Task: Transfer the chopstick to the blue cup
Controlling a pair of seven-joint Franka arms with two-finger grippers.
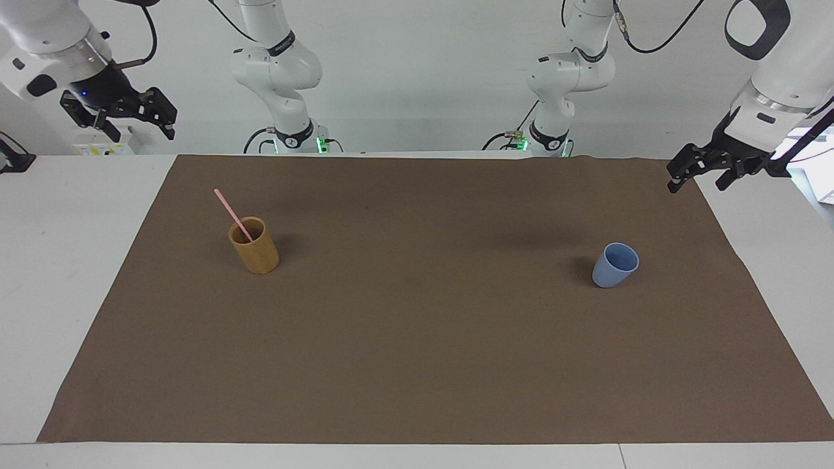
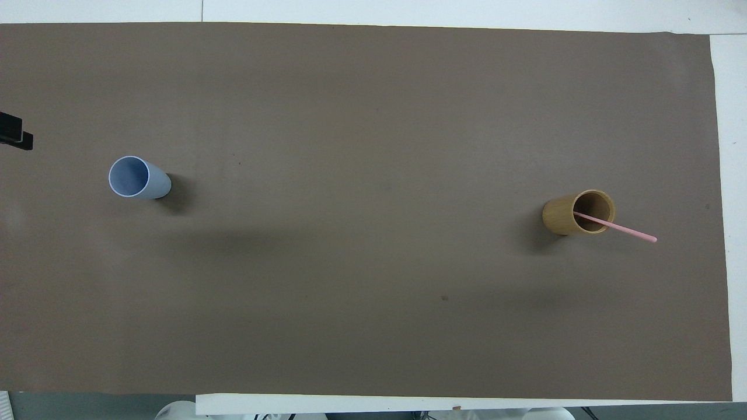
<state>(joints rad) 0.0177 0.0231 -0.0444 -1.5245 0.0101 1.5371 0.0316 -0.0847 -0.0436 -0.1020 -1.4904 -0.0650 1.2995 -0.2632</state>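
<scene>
- Here the chopstick (image 1: 232, 214) stands in the tan cup (image 1: 255, 246), its lower end hidden inside the cup; only the upper length shows, leaning out over the rim.
- In the overhead view the chopstick (image 2: 616, 226) leans away from the blue cup, toward the right arm's end of the desk.
- The tan cup (image 2: 578, 213) stands upright on the brown mat (image 1: 417, 339), well apart from the blue cup, toward the right arm's end.
- The blue cup (image 1: 615, 265) stands upright on the same mat toward the left arm's end, with nothing showing inside it; seen from above, the blue cup (image 2: 139, 178) shows a bare pale inside.
- The left gripper (image 1: 700, 170) hangs in the air over the mat's edge, past the blue cup toward the left arm's end of the desk; its arm is cut off by the frame. Its jaws are spread and hold nothing.
- From overhead only a dark tip of the left gripper (image 2: 16, 132) pokes in at the frame edge, beside the blue cup's end of the mat.
- The right gripper (image 1: 120, 112) is raised high off the mat's corner, well apart from the tan cup, its arm also cropped. Its jaws are spread and grasp nothing.
- Both arms wait, touching no cup.
- The white desk (image 1: 65, 260) shows around the mat.
</scene>
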